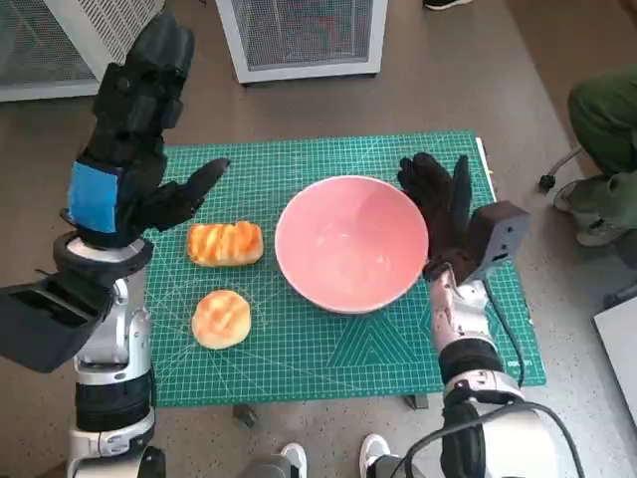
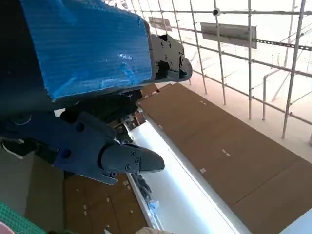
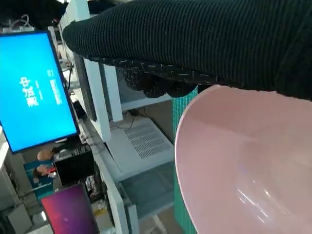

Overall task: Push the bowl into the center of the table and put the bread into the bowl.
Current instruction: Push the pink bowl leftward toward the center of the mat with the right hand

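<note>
- Two hands are empty: your right hand (image 1: pixel 438 204) rests flat against the pink bowl's (image 1: pixel 350 242) right rim; your left hand (image 1: pixel 134 129) hangs raised, fingers spread.
- Striped bread (image 1: pixel 225 243) lies left of the bowl, round bun (image 1: pixel 221 318) below, on the green worktop (image 1: pixel 328 368).

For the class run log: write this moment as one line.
bowl: mat centre, empty | right hand: against rim | left hand: raised, open | breads: on mat
</note>
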